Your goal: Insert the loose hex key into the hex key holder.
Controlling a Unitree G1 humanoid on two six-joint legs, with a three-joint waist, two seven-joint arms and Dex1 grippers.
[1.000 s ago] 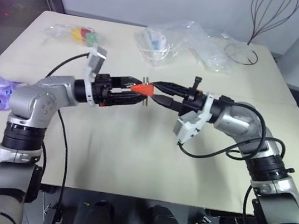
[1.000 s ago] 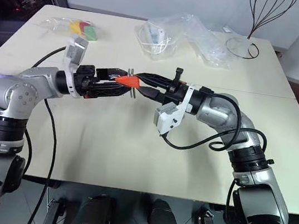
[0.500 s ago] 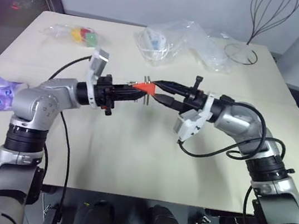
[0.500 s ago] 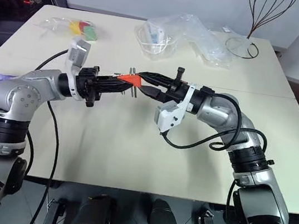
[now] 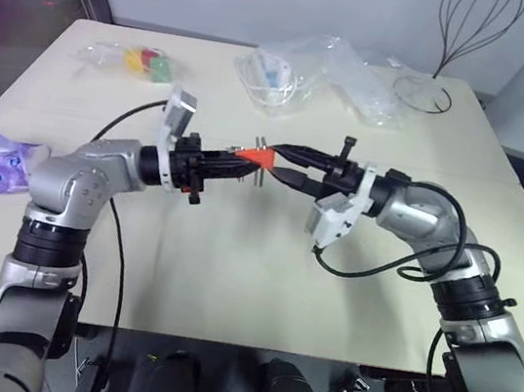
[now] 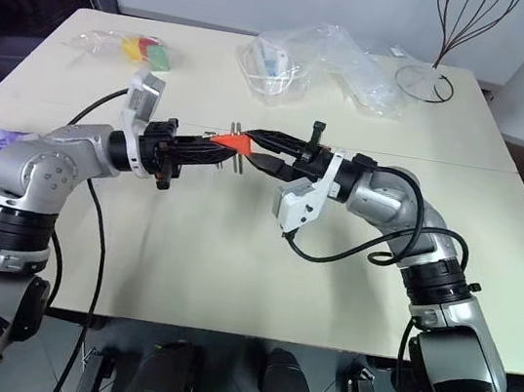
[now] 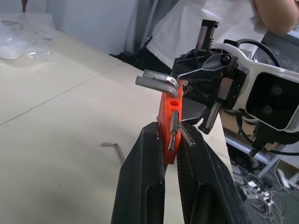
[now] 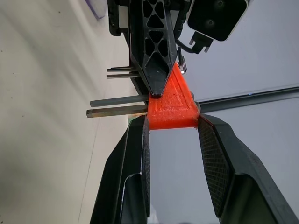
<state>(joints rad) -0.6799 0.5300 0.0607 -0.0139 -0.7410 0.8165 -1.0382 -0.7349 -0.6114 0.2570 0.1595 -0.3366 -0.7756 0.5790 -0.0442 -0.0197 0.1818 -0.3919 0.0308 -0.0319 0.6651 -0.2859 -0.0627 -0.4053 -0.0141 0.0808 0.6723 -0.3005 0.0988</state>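
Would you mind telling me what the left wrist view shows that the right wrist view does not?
Left wrist view: the loose hex key lying on the table beyond the fingers, and a person's white shirt behind. Right wrist view: the hex key holder's triangular face, with its long keys sticking out sideways. Both: the holder clamped between the left gripper and the right gripper, above the table.

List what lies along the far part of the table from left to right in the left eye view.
Clear bag with coloured pieces → clear plastic bag with white contents → crumpled clear plastic wrap → dark wire stand.
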